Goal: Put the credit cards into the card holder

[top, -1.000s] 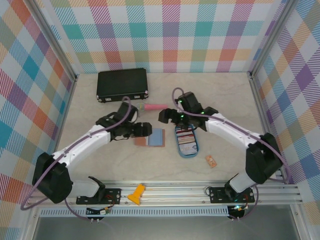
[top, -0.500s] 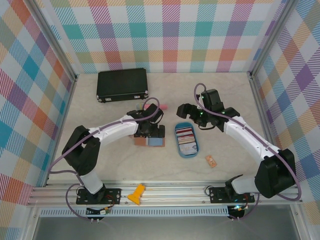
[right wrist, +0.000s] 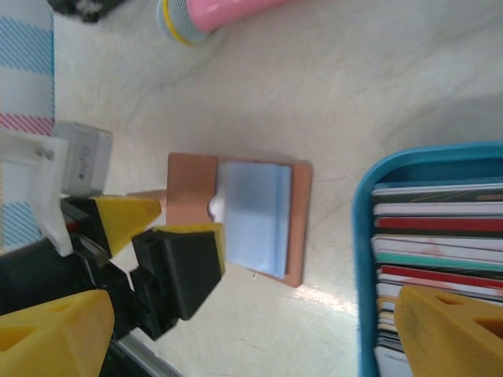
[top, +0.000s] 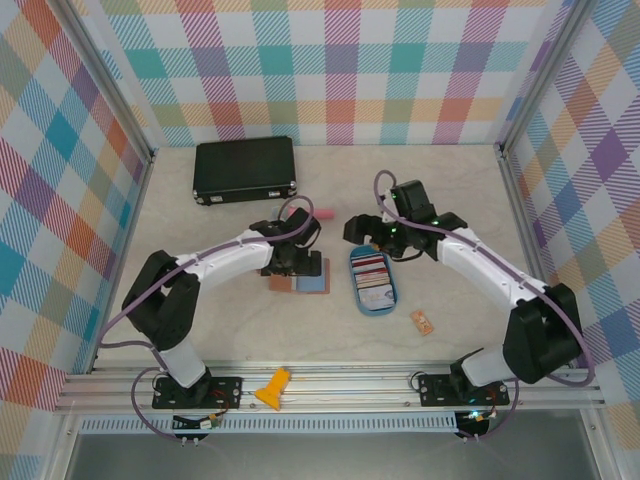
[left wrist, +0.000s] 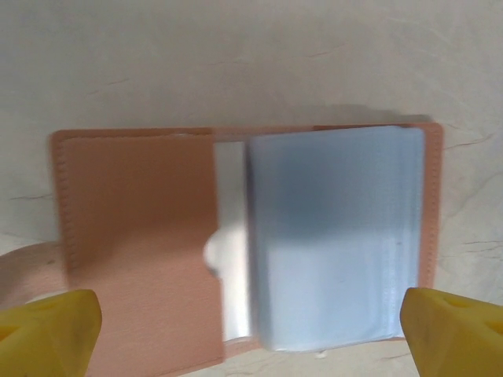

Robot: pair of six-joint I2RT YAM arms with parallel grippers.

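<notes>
My left claw (left wrist: pixel 251 338) hangs right over the holder (left wrist: pixel 244 243). Its 2 yellow tips stand wide apart and grip nothing. The holder lies open and flat on the table (top: pixel 330 340), with a pink-brown flap on one side and blue-grey sleeves on the other. From the top I see it just left of the blue tray (top: pixel 375 310), partly hidden under my left wrist. The cards (top: pixel 372 278) sit in a row inside the tray. My right claw (right wrist: pixel 251 334) is wide too and holds nothing. It hovers near the far end of the tray, on the holder's side. A pink tube (top: pixel 322 213) lies close by, and a black case (top: pixel 245 170) sits far back.
</notes>
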